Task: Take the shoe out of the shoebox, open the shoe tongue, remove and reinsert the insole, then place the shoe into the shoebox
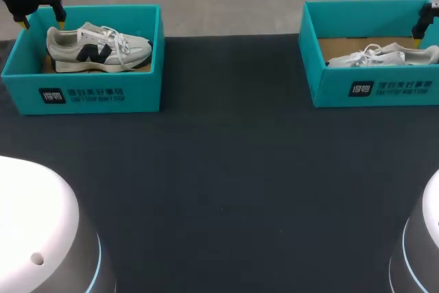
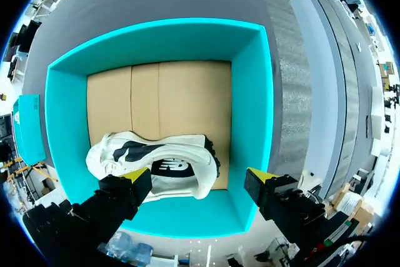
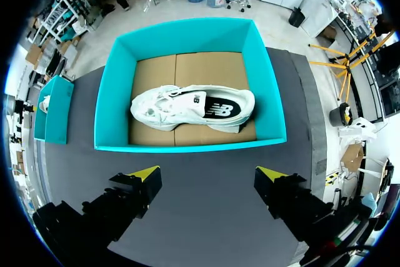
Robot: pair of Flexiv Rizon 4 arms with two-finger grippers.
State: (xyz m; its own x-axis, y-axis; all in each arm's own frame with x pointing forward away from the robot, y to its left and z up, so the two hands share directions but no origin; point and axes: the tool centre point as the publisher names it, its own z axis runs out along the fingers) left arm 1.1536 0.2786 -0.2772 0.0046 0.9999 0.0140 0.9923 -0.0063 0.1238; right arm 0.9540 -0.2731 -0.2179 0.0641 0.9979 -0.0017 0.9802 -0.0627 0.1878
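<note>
Head view: a dark grey table mat covers the bench.

Upper left of the frame: left teal cardboard shoebox, lid off. A cream-and-grey sneaker with a dark side logo stands upright on its sole inside, toe toward the frame centre, heel at the box's left end, white laces showing.

Upper right of the frame: right teal cardboard shoebox, also lidless. A white lace-up sneaker lies low on its brown floor, toe toward the frame centre.

The two boxes are well apart, with bare mat between them.

Left gripper: upper left corner of the frame, above the left box's far left corner. Its yellow-tipped fingers are spread wide and hold nothing. In the left wrist view the cream-and-grey sneaker lies under the gripper, against the box wall nearest it; the tan cardboard floor ahead is bare. Whether a finger touches the shoe cannot be told.

Right gripper: only one finger shows in the head view, at the right edge in front of the right box's far wall. In the right wrist view both fingers stand wide apart over the mat, empty. The right box sits ahead of them. The white sneaker is inside it, opening and dark insole turned up.

Lower corners of the head view: white rounded robot housings.
</note>
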